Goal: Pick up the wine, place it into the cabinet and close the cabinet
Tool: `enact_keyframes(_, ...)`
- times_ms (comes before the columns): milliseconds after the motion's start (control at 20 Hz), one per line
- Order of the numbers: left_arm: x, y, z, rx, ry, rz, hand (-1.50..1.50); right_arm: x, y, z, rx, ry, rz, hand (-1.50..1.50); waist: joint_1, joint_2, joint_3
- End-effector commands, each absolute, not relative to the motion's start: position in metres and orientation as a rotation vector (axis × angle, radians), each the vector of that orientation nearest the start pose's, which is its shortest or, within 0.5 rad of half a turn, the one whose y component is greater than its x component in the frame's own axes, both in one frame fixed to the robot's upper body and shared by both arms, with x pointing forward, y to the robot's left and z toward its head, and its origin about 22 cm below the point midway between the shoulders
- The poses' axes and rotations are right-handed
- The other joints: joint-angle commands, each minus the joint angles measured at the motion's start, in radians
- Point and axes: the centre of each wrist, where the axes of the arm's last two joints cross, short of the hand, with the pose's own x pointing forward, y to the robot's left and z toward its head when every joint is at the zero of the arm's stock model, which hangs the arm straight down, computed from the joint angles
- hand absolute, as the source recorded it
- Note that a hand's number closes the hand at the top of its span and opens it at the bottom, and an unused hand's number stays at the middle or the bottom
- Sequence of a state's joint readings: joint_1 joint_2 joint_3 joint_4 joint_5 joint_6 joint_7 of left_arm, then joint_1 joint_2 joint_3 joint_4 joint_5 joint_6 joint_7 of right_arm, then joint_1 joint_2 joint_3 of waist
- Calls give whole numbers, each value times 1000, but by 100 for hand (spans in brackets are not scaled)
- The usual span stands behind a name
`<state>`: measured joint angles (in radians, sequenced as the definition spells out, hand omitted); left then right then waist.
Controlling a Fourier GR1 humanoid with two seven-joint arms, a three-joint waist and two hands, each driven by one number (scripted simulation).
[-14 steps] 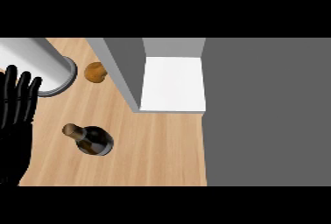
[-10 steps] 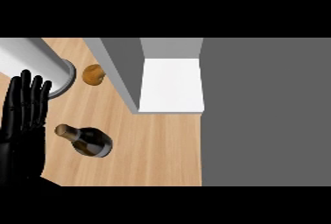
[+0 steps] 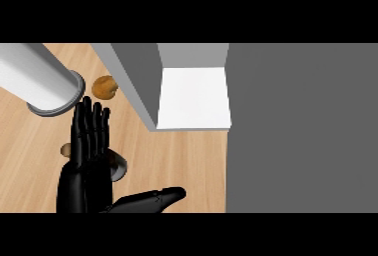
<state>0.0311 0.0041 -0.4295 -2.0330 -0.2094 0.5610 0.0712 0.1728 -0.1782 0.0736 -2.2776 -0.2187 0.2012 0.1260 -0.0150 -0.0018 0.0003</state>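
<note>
– Looking straight down at the counter point(image 3: 181, 165), what do we record for the hands?

– We find one black hand, the left hand point(image 3: 87, 167), coming in from the lower edge at the left of the view. Its fingers point(image 3: 91, 125) are straight and held side by side, pointing away from the robot. The thumb point(image 3: 151, 196) sticks out to the right. Nothing is curled or pinched. We see no other hand.

– And the wine?

– We locate the wine bottle point(image 3: 118, 168) standing on the wooden counter directly beneath that hand, which covers most of it. A small brownish tip shows just left of the fingers, and a dark rounded edge shows to their right. We cannot tell from this angle whether the hand touches the bottle or hovers above it.

– Where is the cabinet in relation to that?

– We note the cabinet point(image 3: 193, 97) up and to the right of the hand, with a white inner floor exposed. A grey side panel point(image 3: 136, 80) stands between that floor and the counter. The bottle stands outside the cabinet, near its lower left corner but apart from it.

– Anything else on the counter?

– We log a round orange-brown object point(image 3: 105, 87) just beyond the fingertips, close beside the grey panel. A large pale cylinder point(image 3: 40, 80) lies at the upper left, its rim just left of the fingertips. A flat grey area point(image 3: 303, 125) fills the right of the view
</note>
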Motion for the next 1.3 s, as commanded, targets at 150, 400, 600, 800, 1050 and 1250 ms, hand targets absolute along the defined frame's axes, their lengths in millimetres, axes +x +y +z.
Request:
enact_keyframes(150,177,79,121,76,-1967,252,-150,154,-244,161,296,-1929,304,-150,10,0,0)
enact_keyframes(400,176,57,127,99,-1993,247,-150,138,-248,179,306,-1927,292,-150,8,-1,1)
enact_keyframes(600,168,70,149,98,-1978,264,-150,135,-238,190,292,-1937,293,-150,15,-3,1)
enact_keyframes(800,166,68,150,92,-1960,315,-150,139,-235,195,302,-1921,281,-150,14,-2,0)
enact_keyframes(1050,175,71,157,178,-1953,337,-150,154,-235,202,287,-1921,298,-150,15,0,0)
enact_keyframes(1250,151,89,157,215,-1942,348,-150,126,-234,210,281,-1926,281,-150,14,-3,0)
